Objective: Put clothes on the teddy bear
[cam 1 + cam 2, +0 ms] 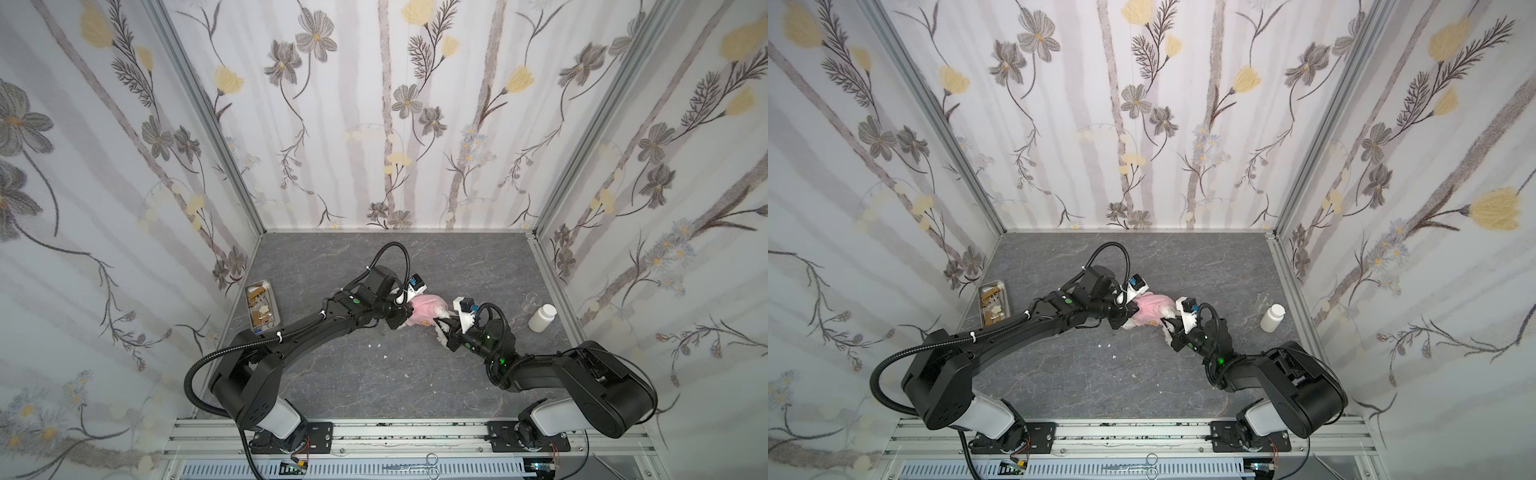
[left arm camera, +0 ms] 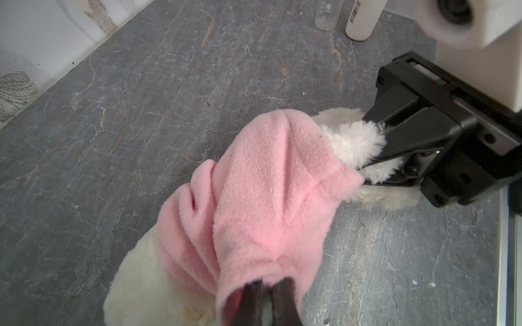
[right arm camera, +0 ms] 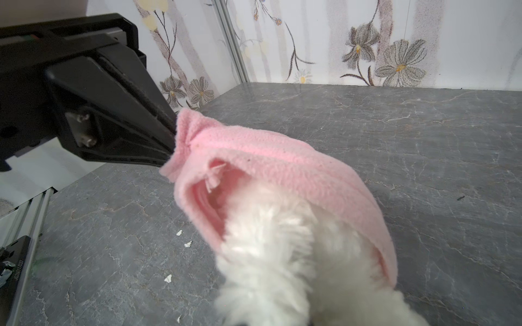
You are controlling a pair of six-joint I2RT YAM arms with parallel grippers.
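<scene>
Fluffy white plush teddy bear (image 3: 282, 254), clamped in my right pincer (image 2: 371, 146); left pincer (image 2: 264, 296) grips pink fleece hoodie (image 2: 268, 183): pull slowly.

Robot test cell in a lab: three flat wall panels papered with grey and yellow flowers (image 1: 374, 124) stand between bare aluminium frame posts (image 1: 206, 120). A grey stone-patterned tabletop (image 1: 374, 382) meets a slotted aluminium rail (image 1: 395, 434) carrying two black robot arms (image 1: 291, 336). On the tabletop are a white plastic bottle (image 1: 542, 318), a clear glass beaker (image 1: 530, 301) and a small metal parts tray (image 1: 275, 307).
</scene>
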